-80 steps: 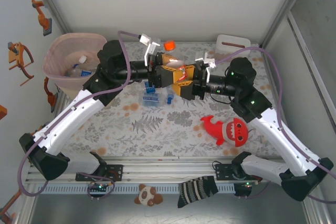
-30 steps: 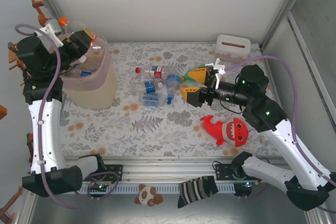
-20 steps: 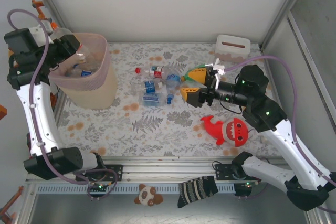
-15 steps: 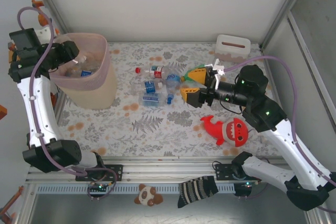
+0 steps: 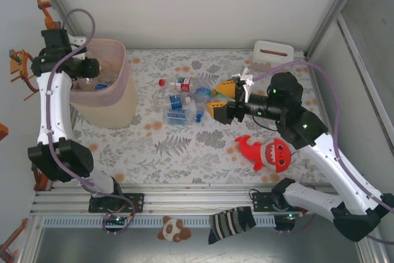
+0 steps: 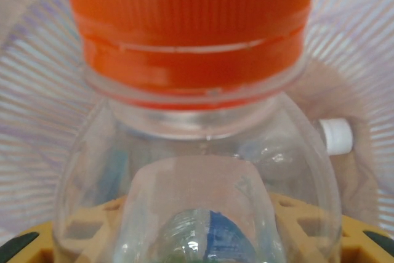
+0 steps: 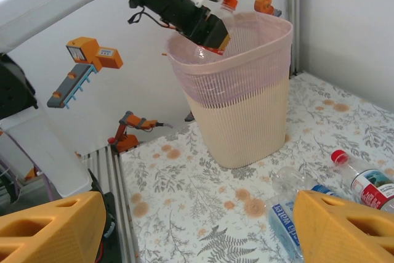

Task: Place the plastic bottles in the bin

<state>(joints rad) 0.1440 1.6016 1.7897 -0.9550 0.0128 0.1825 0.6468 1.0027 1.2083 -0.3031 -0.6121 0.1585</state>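
A clear bottle with an orange cap [image 6: 191, 23] sits between the yellow fingers of my left gripper [image 6: 197, 238], which is shut on it. In the right wrist view that bottle [image 7: 225, 10] hangs tilted over the rim of the pink bin [image 7: 240, 90]. From above, the left gripper [image 5: 92, 66] is at the bin's [image 5: 114, 100] mouth. Inside the bin lie other bottles, one with a white cap [image 6: 335, 135]. On the table lie a red-capped bottle [image 5: 181, 83] and blue-labelled bottles [image 5: 175, 110]. My right gripper [image 5: 221, 98] stands open just right of them, nothing between its fingers [image 7: 49, 226].
A red shark plush [image 5: 268, 152] lies right of centre, below the right arm. A small white slotted box [image 5: 271, 53] stands at the back right. Walls close the table on the left, back and right. Orange toy arms [image 7: 92, 60] hang on the left wall.
My left arm has swung round to the left of the bin and brought the held bottle over its mouth. The right gripper has barely moved, still open.
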